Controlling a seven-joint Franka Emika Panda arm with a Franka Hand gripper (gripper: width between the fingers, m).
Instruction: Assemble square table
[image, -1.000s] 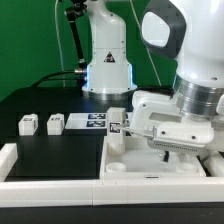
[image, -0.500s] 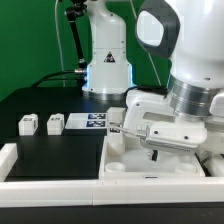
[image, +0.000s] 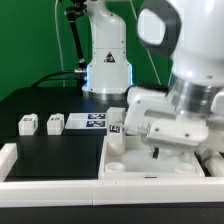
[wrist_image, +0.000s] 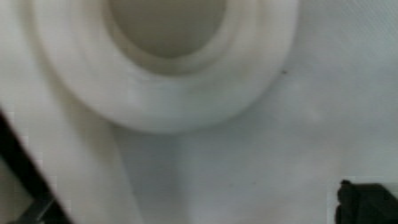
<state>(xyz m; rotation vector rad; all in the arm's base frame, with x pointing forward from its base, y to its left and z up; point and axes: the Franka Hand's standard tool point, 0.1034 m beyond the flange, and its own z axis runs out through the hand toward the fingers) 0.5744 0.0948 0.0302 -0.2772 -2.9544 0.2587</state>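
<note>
The white square slab (image: 135, 160) lies at the front, on the exterior view's right, with a rounded corner recess (image: 117, 165) showing. A tagged white leg (image: 116, 128) stands at its far corner. Two more legs (image: 28, 124) (image: 55, 124) stand on the black table at the left. My gripper (image: 153, 151) hangs low over the slab, mostly hidden by the arm. In the wrist view the slab (wrist_image: 267, 120) and one recess (wrist_image: 169, 40) fill the picture from very close. One dark fingertip (wrist_image: 368, 203) shows at the edge; the jaws stand wide apart with a white leg between them.
The marker board (image: 90, 121) lies behind the legs. Long white border rails (image: 50, 165) run along the front and the left (image: 6, 152). The robot's base (image: 105, 60) stands at the back.
The arm's wrist has shifted and turned a little above the slab, first toward the exterior view's left, then back right. Slab and legs have not moved.
</note>
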